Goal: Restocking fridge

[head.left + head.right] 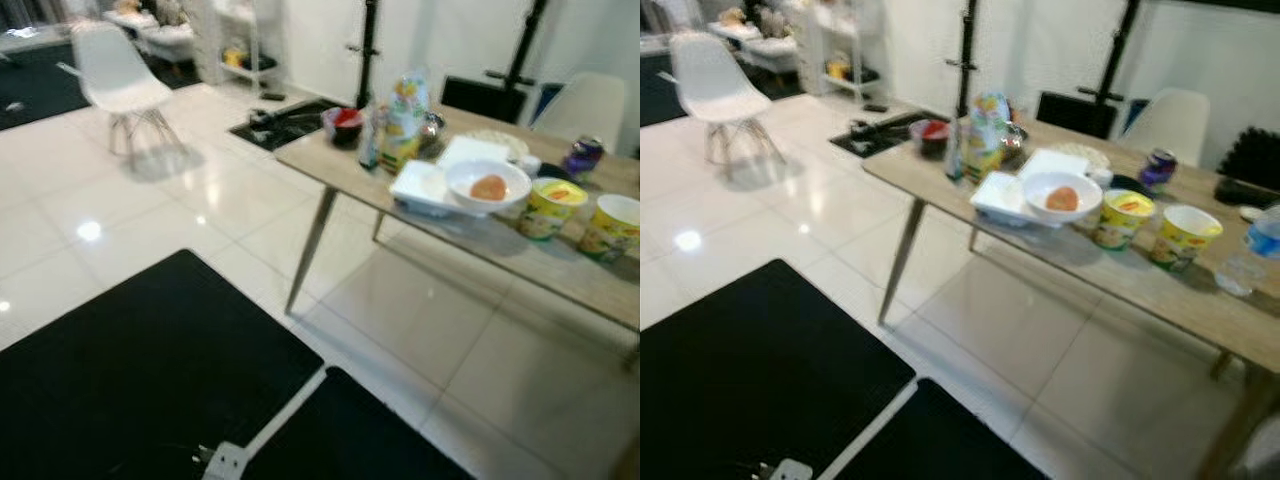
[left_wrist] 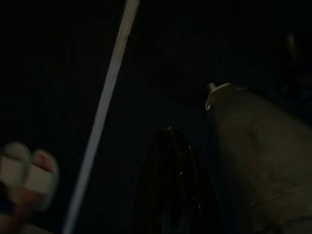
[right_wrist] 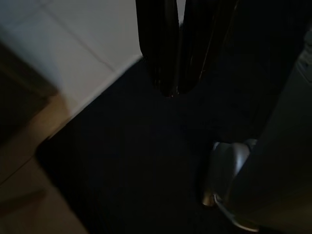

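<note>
Approaching the worktop (image 1: 1140, 290) — both arms hung idle, right gripper (image 3: 171, 90) pressed closed and empty, left gripper (image 2: 170, 195) unreadable in darkness — next came reaching the yellow cups (image 1: 1120, 220).

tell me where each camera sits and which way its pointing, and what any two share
Left eye view: on the head, looking forward and down at the wooden table, the white bowl and the white chair.
Right eye view: beside it, facing the same way; it shares that table, bowl and chair, and adds a water bottle.
Left wrist view: very dark, looking along the left gripper at a black mat.
Right wrist view: looking down past the right gripper, fingers together, at the black mat and white tile.
</note>
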